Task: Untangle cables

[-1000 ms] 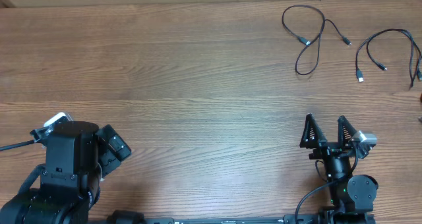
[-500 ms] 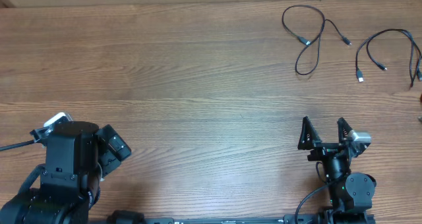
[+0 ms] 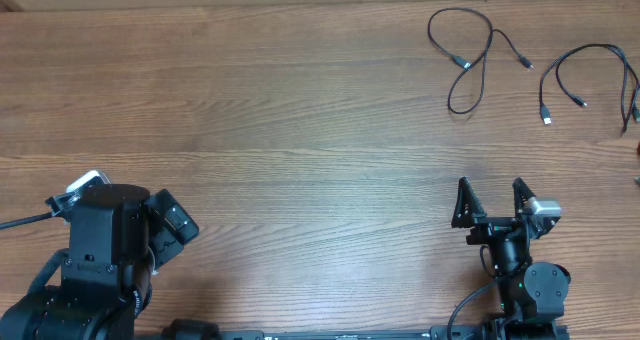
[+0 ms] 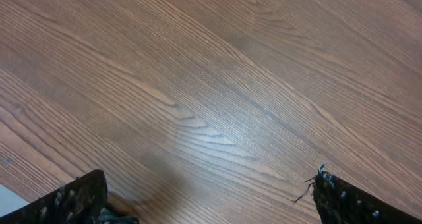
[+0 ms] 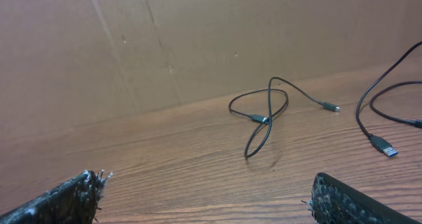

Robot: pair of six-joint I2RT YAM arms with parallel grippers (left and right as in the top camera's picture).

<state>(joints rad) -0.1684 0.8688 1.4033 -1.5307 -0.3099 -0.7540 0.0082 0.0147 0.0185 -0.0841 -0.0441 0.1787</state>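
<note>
Two thin black cables lie apart at the far right of the table. One is a crossed loop with small plug ends; it also appears ahead in the right wrist view. The other cable curves beside it, and its silvery plug rests on the wood. My right gripper stands open near the front edge, well short of the loop, with nothing between its fingers. My left gripper is open over bare wood at the front left, far from both cables.
A further bit of black cord shows at the right table edge. A brown cardboard wall rises behind the cables. The left arm's bulky body fills the front left corner of the wooden table.
My right gripper has turned slightly. The cables and the left arm have not moved.
</note>
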